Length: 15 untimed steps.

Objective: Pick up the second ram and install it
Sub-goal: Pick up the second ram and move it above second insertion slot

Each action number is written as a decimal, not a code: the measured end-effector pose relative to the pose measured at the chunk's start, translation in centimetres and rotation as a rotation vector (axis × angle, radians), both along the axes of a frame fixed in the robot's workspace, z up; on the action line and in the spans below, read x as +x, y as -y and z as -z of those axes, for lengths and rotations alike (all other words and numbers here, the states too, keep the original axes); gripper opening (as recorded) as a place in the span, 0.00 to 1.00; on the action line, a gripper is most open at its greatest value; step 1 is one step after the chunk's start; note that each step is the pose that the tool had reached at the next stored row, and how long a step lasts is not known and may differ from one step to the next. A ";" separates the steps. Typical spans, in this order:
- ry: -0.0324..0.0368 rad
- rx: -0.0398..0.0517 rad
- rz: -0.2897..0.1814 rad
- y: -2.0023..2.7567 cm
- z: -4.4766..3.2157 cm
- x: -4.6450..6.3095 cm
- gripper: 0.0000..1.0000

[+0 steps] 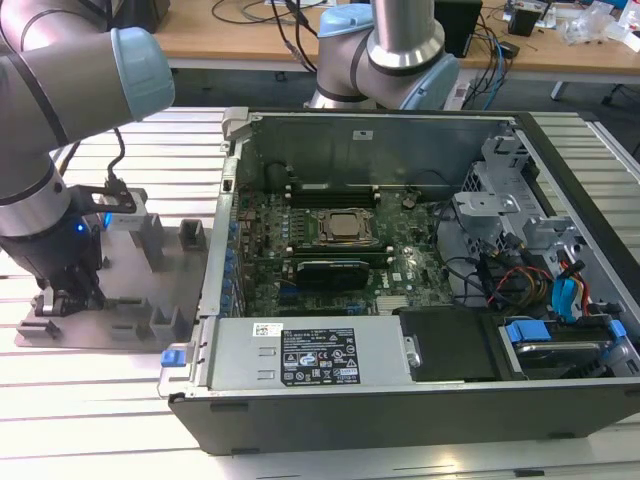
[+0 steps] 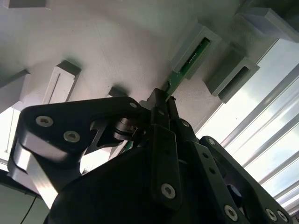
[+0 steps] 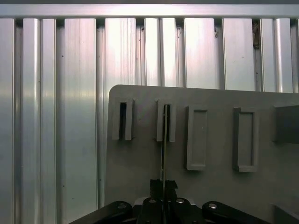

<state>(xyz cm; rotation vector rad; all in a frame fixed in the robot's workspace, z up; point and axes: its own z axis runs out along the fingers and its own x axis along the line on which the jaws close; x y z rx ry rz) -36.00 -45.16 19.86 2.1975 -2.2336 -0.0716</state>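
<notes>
Gripping state: the gripper [image 2: 161,99] is drawn almost fully together, and the thin board is pinched edge-on between its jaws.
Task's thing: the second ram [image 2: 189,65] is held at its near part by the jaws, while its far end is seated in a slotted post [image 2: 183,46].
Fixture: the grey fixture plate [image 3: 140,168] is seen beneath the stick, and empty posts [image 3: 197,137] stand just beside the occupied one.
Step in hand: the pick-up is judged to be under way. The grasp is made, the stick is not yet lifted clear of its post, and installing is not begun.
Next move: a straight pull along the post's slot is judged to be called for, without twist, since the board is thin and is guided at its end.
Setting: at the lower left of the exterior view the plate is placed on the ribbed metal table [image 1: 100,400], just beside the open computer case [image 1: 400,410].
Farthest: the long black slots [image 1: 330,262] are found next to the CPU socket [image 1: 345,227] at the frame's centre, well apart from the gripper.
</notes>
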 end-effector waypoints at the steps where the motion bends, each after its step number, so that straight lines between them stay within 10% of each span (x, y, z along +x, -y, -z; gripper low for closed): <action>1: 0.0000 0.0000 0.000 0.00 0.01 0.0 0.14; 6: 0.0005 0.0005 0.000 -0.01 -0.01 0.0 0.14; 15: 0.0002 0.0001 0.000 0.00 -4.01 0.0 0.14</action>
